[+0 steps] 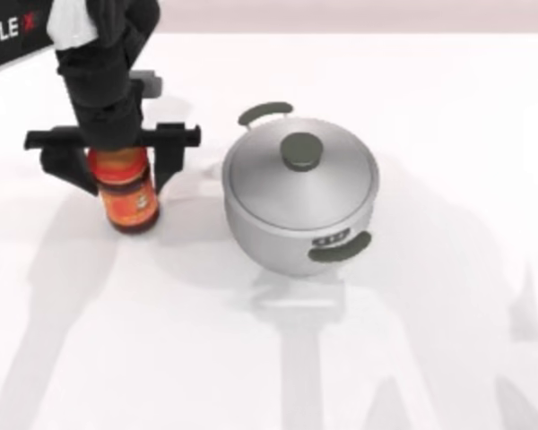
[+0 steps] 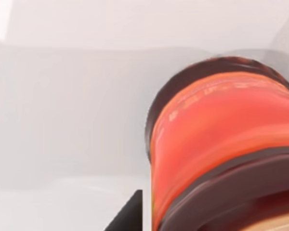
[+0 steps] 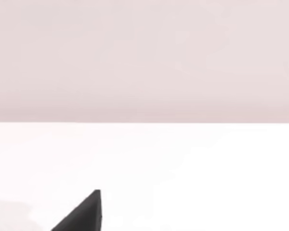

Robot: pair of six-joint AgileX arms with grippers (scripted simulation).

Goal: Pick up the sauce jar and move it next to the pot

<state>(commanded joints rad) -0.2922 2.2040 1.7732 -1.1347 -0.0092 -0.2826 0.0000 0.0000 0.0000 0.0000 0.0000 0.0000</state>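
Top view: left gripper (image 1: pixel 117 166) clenched on sauce jar (image 1: pixel 130 197), at nine o'clock of pot (image 1: pixel 300 193), near but apart. Step judged: carrying. Next: lower beside pot, release. Right arm unseen.

White table (image 1: pixel 448 358) w/ soft shadows; pale pinkish wall (image 3: pixel 144 57) behind, perhaps.
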